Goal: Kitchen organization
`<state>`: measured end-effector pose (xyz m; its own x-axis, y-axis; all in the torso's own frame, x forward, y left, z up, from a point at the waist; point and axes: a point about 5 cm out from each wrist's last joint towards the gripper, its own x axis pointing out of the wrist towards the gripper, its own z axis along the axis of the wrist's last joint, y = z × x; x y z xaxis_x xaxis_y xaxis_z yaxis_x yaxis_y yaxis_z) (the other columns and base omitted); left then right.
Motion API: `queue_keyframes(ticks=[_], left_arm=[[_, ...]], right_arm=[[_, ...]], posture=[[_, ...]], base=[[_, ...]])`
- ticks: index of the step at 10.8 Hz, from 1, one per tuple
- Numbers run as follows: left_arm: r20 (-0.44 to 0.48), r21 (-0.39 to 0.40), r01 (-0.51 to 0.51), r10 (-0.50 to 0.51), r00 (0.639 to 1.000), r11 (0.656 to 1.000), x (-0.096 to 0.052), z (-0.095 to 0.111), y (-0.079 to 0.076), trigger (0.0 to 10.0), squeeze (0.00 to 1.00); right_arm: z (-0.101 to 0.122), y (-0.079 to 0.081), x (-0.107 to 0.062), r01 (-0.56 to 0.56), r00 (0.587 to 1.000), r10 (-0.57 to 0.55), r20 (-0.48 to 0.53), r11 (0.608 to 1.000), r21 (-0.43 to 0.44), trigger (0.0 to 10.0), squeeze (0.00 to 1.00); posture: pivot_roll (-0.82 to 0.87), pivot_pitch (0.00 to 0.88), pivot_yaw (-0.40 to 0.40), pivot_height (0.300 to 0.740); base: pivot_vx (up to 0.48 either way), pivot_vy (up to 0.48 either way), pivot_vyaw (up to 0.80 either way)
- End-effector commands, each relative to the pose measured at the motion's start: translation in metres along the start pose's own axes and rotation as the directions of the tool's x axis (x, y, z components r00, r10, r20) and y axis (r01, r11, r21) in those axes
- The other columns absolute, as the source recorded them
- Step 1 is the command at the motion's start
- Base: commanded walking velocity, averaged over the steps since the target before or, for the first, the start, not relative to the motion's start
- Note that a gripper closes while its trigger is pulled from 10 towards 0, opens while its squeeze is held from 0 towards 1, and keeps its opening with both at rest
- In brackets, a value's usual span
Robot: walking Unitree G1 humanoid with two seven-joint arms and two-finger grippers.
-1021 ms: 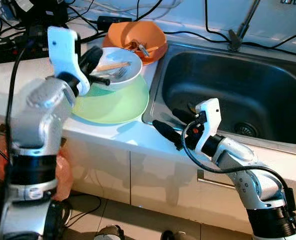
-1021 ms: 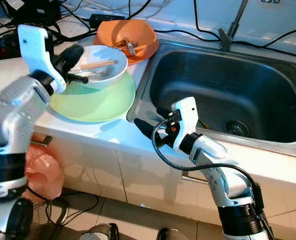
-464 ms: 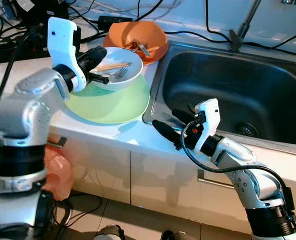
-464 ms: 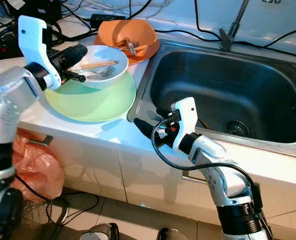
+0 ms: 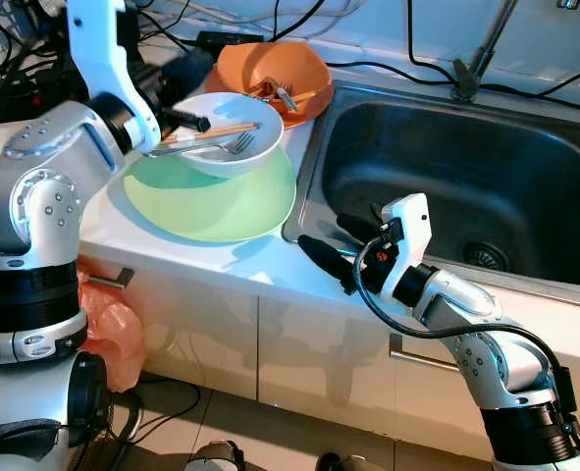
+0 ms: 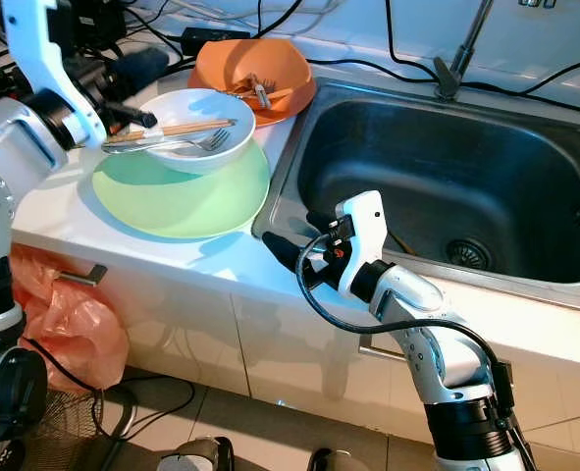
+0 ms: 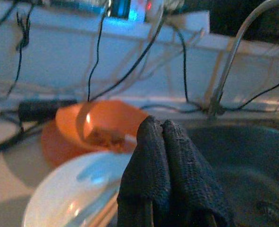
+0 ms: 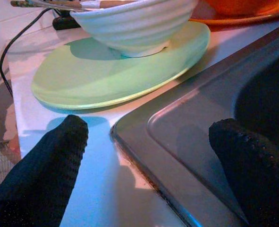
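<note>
A white surface (image 5: pixel 221 260) is carrying a pale green plate (image 5: pixel 211 196) near its front edge, with a white bowl (image 5: pixel 221 147) sitting on the plate's far part. Just beyond, an orange plate (image 5: pixel 304 106) is lying on the surface under an orange bowl (image 5: pixel 270 69), and black cables (image 5: pixel 270 20) are trailing along the far side. To the right, a steel sink (image 5: pixel 447 186) is sitting sunk into the surface.
</note>
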<state>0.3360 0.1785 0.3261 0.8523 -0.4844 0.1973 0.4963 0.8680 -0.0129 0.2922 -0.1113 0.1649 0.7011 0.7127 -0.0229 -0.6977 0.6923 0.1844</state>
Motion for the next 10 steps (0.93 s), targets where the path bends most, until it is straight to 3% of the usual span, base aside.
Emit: queue_keyframes(ticks=[1, 2, 3, 4, 6, 7, 10], left_arm=[[0.074, 0.032, 0.023, -0.025, 0.997, 0.999, -0.001, 0.015, -0.003, 0.0, 0.0], [0.147, 0.038, -0.077, 0.071, 0.987, 0.996, -0.007, 0.025, 0.013, 10.0, 1.0], [0.231, 0.124, -0.271, 0.238, 0.943, 0.955, -0.019, 0.031, 0.036, 10.0, 1.0], [0.29, 0.128, -0.381, 0.333, 0.897, 0.916, -0.028, 0.032, 0.047, 10.0, 1.0], [0.382, 0.089, -0.595, 0.524, 0.761, 0.799, -0.054, 0.014, 0.058, 10.0, 1.0], [0.351, 0.013, -0.661, 0.616, 0.705, 0.75, -0.063, -0.008, 0.063, 10.0, 1.0], [0.274, -0.13, -0.631, 0.639, 0.719, 0.765, -0.057, -0.044, 0.048, 10.0, 1.0]], right_arm=[[0.003, -0.001, 0.0, 0.004, 1.0, -0.004, 0.006, 1.0, -0.025, 10.0, 0.52], [0.003, -0.001, 0.0, 0.005, 1.0, -0.005, 0.005, 1.0, -0.025, 10.0, 0.52], [0.003, -0.002, -0.001, 0.006, 1.0, -0.006, 0.003, 1.0, -0.024, 10.0, 0.51], [0.002, -0.002, -0.001, 0.007, 1.0, -0.007, 0.001, 1.0, -0.023, 10.0, 0.51], [0.001, -0.002, 0.0, 0.009, 1.0, -0.009, -0.002, 1.0, -0.019, 10.0, 0.51], [0.0, -0.002, 0.0, 0.008, 1.0, -0.008, -0.003, 1.0, -0.018, 10.0, 0.51], [0.001, -0.004, 0.0, 0.015, 1.0, -0.015, -0.006, 1.0, -0.022, 10.0, 0.51]], posture=[[0.12, 0.117, -0.031, 0.74], [0.12, 0.119, -0.033, 0.74], [0.12, 0.122, -0.034, 0.74], [0.13, 0.123, -0.035, 0.74], [0.13, 0.125, -0.038, 0.74], [0.13, 0.126, -0.039, 0.74], [0.12, 0.125, -0.045, 0.74]], base=[[0.0, 0.0, 0.0], [0.0, 0.0, 0.0], [0.0, 0.0, 0.0], [0.0, 0.0, 0.0], [0.0, 0.0, 0.0], [0.0, 0.0, 0.0], [0.0, 0.0, 0.0]])
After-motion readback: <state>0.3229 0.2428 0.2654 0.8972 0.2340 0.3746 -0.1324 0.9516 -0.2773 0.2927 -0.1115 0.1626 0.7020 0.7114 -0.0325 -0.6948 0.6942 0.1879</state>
